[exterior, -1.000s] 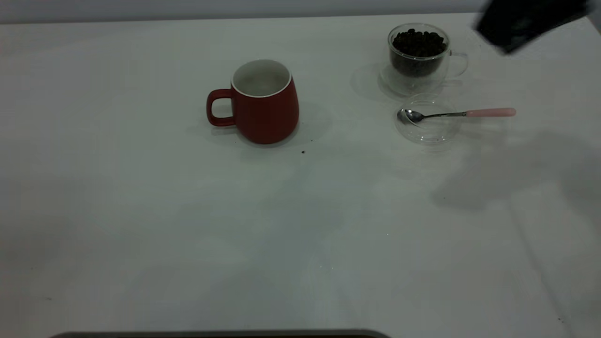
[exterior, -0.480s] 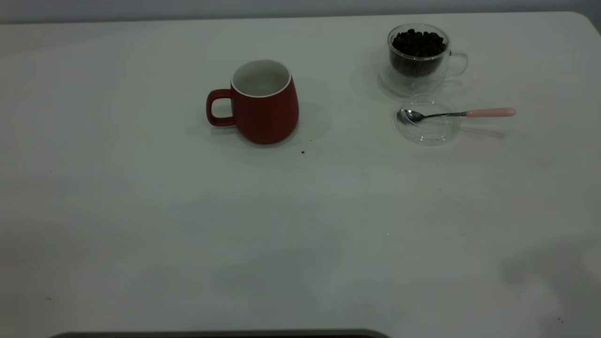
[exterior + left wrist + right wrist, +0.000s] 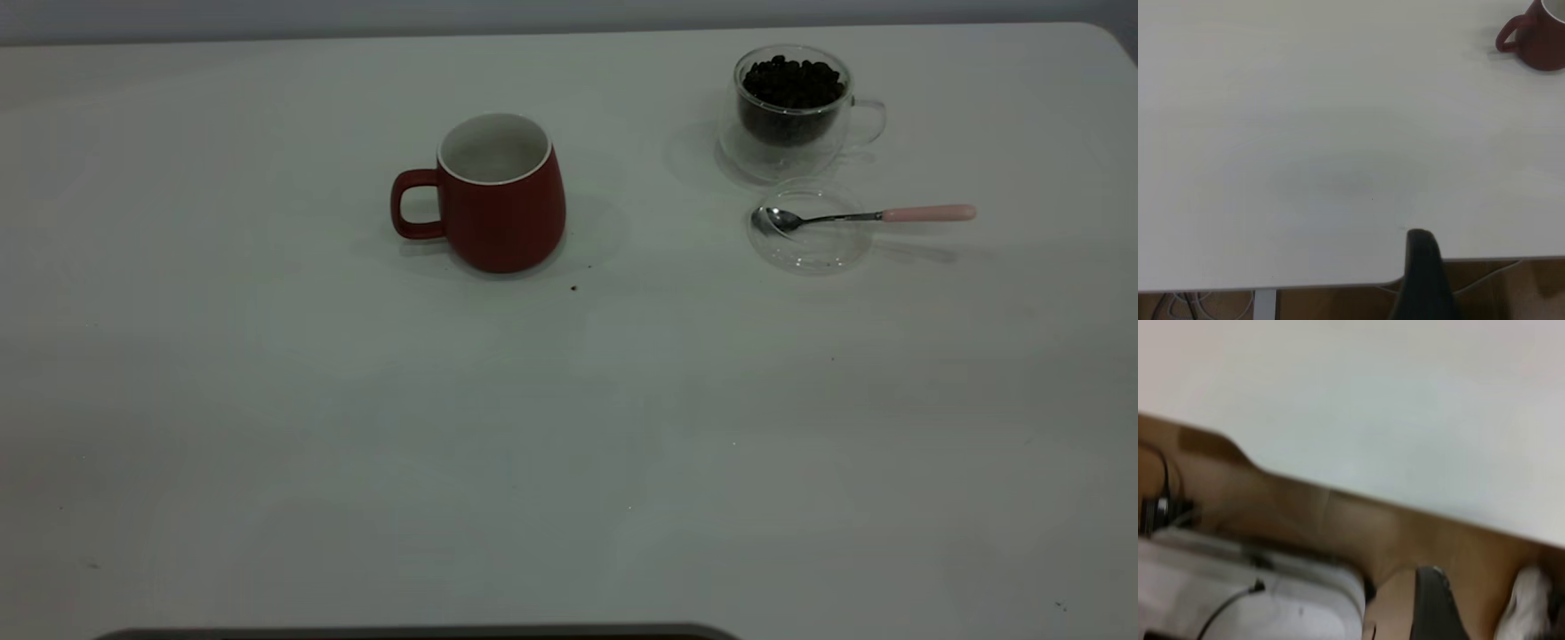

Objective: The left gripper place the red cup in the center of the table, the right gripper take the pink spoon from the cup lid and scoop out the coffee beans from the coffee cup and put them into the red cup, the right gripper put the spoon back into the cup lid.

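I'm keeping both arms off the table (image 3: 267, 427): cup (image 3: 502, 191) sitting mid-table toward the far edge, spoon (image 3: 867, 215) resting across the lid (image 3: 807, 238) near the far-right corner beside the beans (image 3: 791, 82); can't tell either claw's state.

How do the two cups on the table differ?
The red cup is opaque, dark red outside and white inside, and looks empty; the glass cup is clear and holds coffee beans. The red cup is larger, its handle pointing left; the glass cup's points right. Both stand upright on the table.
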Available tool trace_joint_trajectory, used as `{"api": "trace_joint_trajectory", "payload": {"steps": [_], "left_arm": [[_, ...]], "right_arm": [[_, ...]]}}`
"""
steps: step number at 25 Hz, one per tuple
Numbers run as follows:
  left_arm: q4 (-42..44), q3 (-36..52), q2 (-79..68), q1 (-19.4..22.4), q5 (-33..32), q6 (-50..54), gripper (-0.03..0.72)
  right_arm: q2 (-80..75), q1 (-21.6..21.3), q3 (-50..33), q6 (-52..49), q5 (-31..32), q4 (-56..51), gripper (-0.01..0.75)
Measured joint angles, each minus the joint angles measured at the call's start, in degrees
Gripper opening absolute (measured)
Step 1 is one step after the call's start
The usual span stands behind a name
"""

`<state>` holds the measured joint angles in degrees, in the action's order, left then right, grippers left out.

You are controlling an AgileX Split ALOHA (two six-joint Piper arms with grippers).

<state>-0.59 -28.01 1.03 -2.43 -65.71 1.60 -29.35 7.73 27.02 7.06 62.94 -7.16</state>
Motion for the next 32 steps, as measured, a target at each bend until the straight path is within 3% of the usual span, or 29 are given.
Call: {"api": "trace_joint_trajectory", "payload": {"steps": [7, 16, 32], "left_arm": [[0.0, 0.0, 0.0, 0.0, 0.0, 0.0, 0.586], [0.0, 0.0, 0.0, 0.0, 0.0, 0.0, 0.586], [0.0, 0.0, 0.0, 0.0, 0.0, -0.05, 0.586]], "right_arm": [[11.26, -1.08, -0.04, -0.05, 0.5, -0.35, 0.502], [27.03, -8.29, -0.06, -0.05, 1.44, -0.47, 0.502], [27.72, -6.7, -0.12, -0.05, 1.52, -0.52, 0.502]]}}
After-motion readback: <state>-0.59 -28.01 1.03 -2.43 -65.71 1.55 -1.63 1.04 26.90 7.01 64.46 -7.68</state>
